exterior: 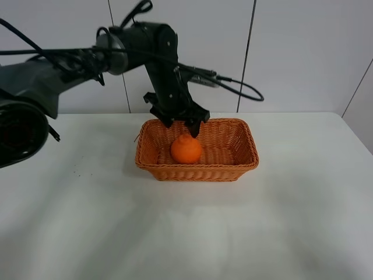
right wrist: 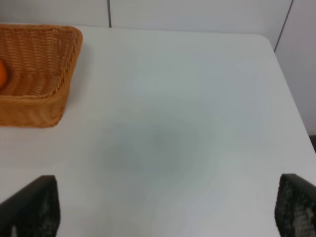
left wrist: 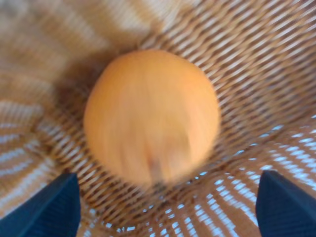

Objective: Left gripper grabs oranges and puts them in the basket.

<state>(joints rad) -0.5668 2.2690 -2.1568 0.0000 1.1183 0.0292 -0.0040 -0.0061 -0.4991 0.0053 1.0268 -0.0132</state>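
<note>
The orange [exterior: 186,149] lies inside the wicker basket [exterior: 233,168], left of its middle. My left gripper [exterior: 180,121] hovers just above and behind the fruit, open and holding nothing. In the left wrist view the orange [left wrist: 151,114] is blurred and rests on the basket's woven floor [left wrist: 256,64]; the two fingertips [left wrist: 47,206] stand wide apart on either side of it, not touching it. My right gripper [right wrist: 163,207] is open over bare table; its wrist view shows the basket's corner [right wrist: 49,84] and a sliver of the orange [right wrist: 2,74].
The basket stands on a white table [exterior: 186,227] near its back edge, in front of a white panelled wall. The left arm and its black cables reach in from the left. The table's right edge [right wrist: 291,94] shows in the right wrist view.
</note>
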